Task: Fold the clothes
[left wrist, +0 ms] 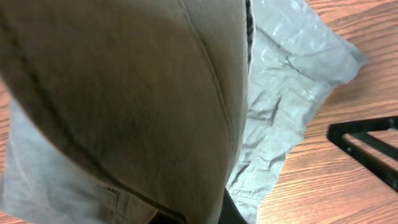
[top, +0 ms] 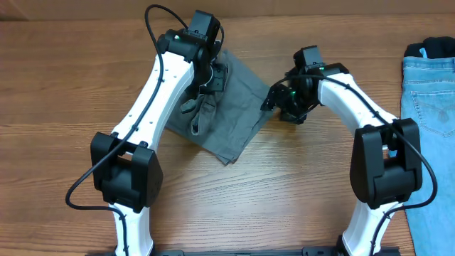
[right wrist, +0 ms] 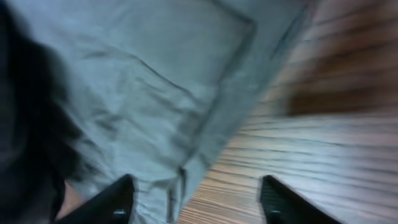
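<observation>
Jeans [top: 429, 99] run off the overhead's right edge.

The left arm [top: 153, 99] and right arm [top: 355, 96] have white shells and bulky black joints. Black cables [top: 151, 25] loop alongside; the right shows green lights [top: 293, 91].

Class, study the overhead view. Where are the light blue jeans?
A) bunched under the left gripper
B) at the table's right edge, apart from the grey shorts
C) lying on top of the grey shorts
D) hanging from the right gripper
B: the jeans lie flat along the right edge of the table, with wood showing between them and the grey shorts in the middle.
</observation>
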